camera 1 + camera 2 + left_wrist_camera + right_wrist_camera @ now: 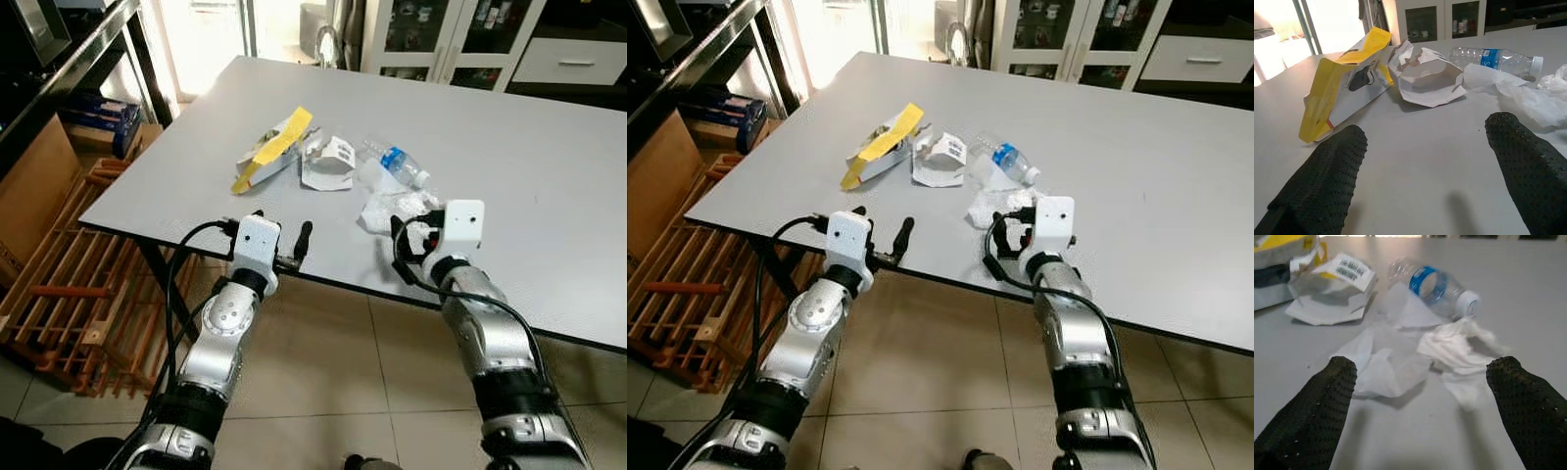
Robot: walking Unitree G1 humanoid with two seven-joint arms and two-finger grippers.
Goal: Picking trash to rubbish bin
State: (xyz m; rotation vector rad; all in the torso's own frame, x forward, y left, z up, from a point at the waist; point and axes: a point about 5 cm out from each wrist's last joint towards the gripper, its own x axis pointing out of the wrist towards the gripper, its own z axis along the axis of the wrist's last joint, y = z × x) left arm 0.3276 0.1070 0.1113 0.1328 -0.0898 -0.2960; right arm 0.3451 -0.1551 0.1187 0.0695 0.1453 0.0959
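Progress, as we judge it: nothing collected yet. On the tabletop (549, 176) we count at least five items: one yellow carton (271, 149), one torn white box (328, 163), one plastic bottle (393, 163), at least two crumpled tissues (394, 209). Left claw (279, 247) is open at the near edge; right claw (1420, 396) is open, straddling the tissues, not yet gripping.
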